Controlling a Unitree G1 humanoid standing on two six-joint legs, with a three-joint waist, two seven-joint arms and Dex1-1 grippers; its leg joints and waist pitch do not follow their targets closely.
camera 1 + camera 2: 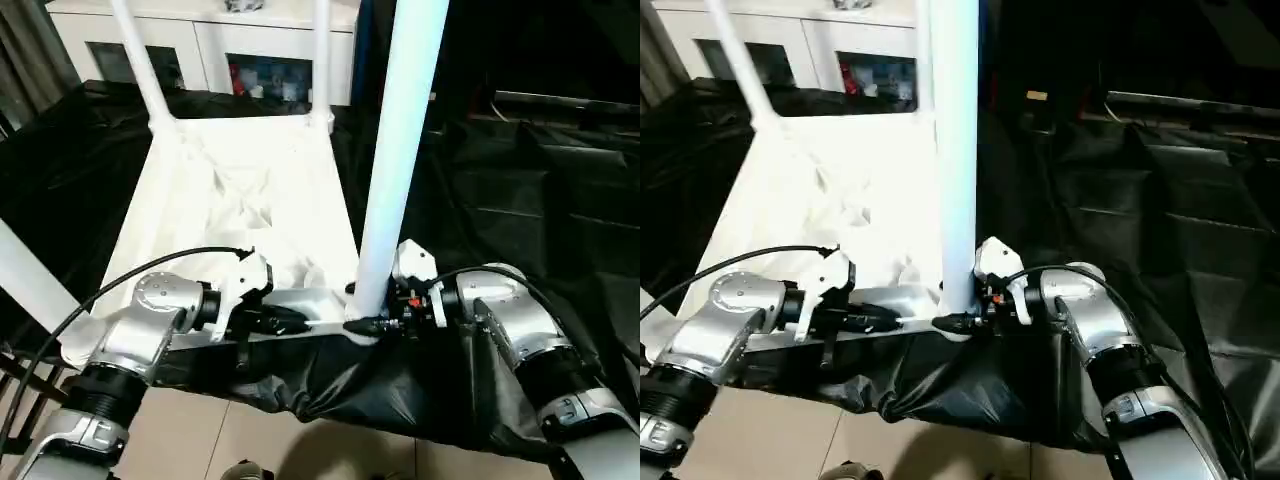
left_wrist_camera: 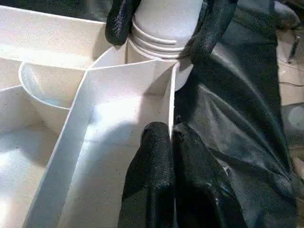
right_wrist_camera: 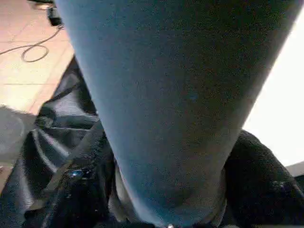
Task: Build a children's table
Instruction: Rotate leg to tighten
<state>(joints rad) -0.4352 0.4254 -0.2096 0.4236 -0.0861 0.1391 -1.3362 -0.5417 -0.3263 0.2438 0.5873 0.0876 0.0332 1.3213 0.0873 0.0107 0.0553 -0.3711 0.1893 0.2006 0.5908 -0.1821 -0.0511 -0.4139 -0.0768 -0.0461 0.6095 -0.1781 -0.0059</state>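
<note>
The white tabletop (image 1: 240, 200) lies upside down on a black cloth (image 1: 500, 180), with its ribbed side facing up. Four white legs stand up from its corners.

The right gripper (image 1: 368, 322) has its two black fingers (image 2: 118, 21) around the bottom of the near leg (image 1: 395, 150), one finger on each side of it, right where the ringed end of the leg goes into the round corner hole. This leg rises straight up from between the fingers.

The left gripper (image 1: 300, 320) is squeezed shut on the thin near edge wall of the tabletop, just beside that same corner. Its fingers (image 2: 156, 180) pinch the wall from both sides.

A far leg (image 1: 145, 65) leans a little. Behind the tabletop stands a white cabinet (image 1: 200, 45) with glass doors.
</note>
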